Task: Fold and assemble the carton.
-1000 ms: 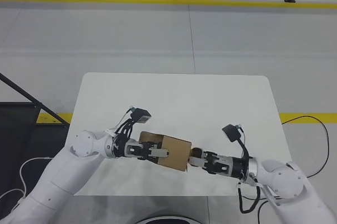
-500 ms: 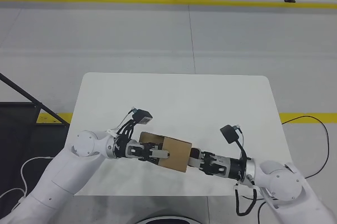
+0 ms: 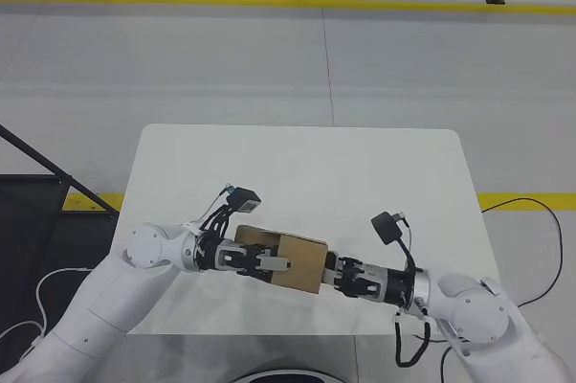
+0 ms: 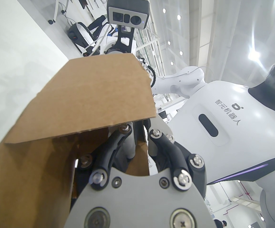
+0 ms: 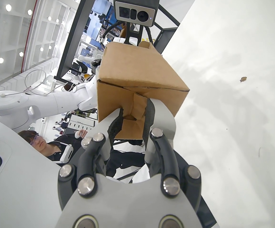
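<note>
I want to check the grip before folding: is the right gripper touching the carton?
Touching. The right wrist view shows the right gripper with one finger against the end flap of the carton, the fingers part open around it.

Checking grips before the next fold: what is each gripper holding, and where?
The carton: left gripper pinches a panel at its open end, right gripper holds nothing yet, its fingers part open at the opposite end.

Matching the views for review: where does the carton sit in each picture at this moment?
Top view: carton above the table's near half, between the left end effector and the right end effector.
Left wrist view: carton straight ahead of the left end effector, one flap open.
Right wrist view: carton straight ahead of the right end effector.
Shared landmark: the white table.
</note>
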